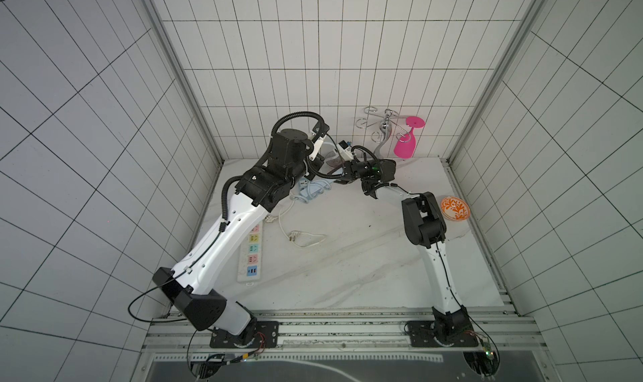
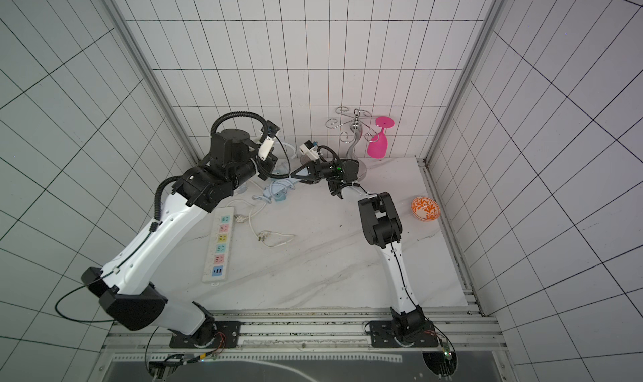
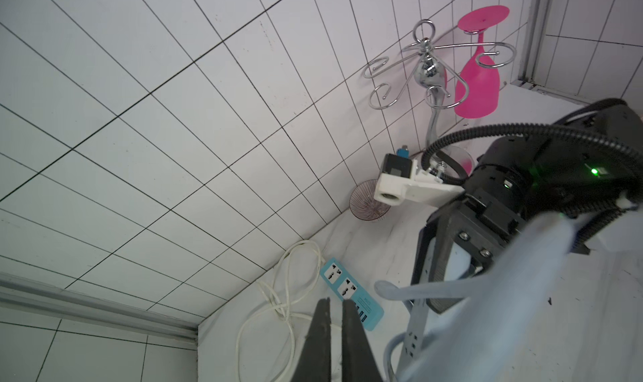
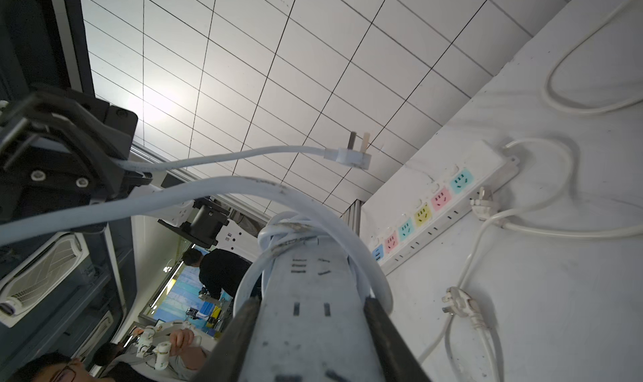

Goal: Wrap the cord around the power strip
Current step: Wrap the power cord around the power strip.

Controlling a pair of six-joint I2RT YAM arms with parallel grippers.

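The pale grey-blue power strip [image 4: 306, 328] sits lengthwise between the fingers of my right gripper [image 4: 309, 303], which is shut on it. Turns of the cord [image 4: 243, 185] loop round the strip's far end. From there the cord runs to my left gripper [image 3: 335, 300], shut on it near its free end, and the plug [image 4: 348, 156] sticks out beyond in the air. In a top view the right gripper [image 2: 295, 174] holds the strip [image 2: 273, 189] at the back of the table. The left arm hides its own gripper in both top views.
A long white strip with coloured sockets [image 1: 251, 255] lies under the left arm, with cream cables and a plug [image 1: 295, 236] beside it. A turquoise strip [image 3: 351, 293] lies by the back wall. Also present: a ribbed glass bowl [image 3: 368, 203], a chrome rack [image 1: 382, 126] holding a pink glass [image 1: 407, 140], and an orange bowl [image 1: 455, 208].
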